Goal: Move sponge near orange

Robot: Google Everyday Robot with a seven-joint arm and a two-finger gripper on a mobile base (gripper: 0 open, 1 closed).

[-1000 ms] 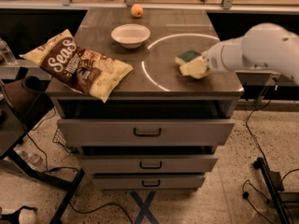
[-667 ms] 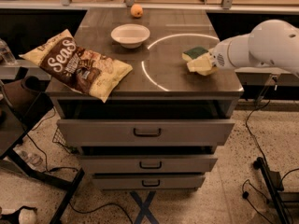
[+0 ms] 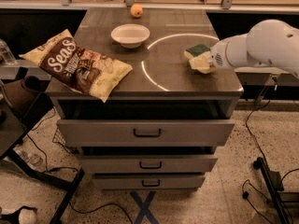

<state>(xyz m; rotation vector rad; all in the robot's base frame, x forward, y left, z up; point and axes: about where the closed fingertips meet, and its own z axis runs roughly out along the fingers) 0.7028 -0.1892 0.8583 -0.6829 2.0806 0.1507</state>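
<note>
The sponge, pale yellow with a dark green top, is at the right side of the cabinet top, tilted. My gripper comes in from the right on a white arm and is open at the sponge's near right part. The orange, small and round, sits at the far edge of the top, well to the left of and beyond the sponge.
A white shallow bowl stands between the orange and the middle of the top. A chip bag lies on the left front corner, overhanging the edge. A white circle is marked on the cabinet top. Drawers are below.
My gripper has opened at the sponge, hardly moving from its place.
</note>
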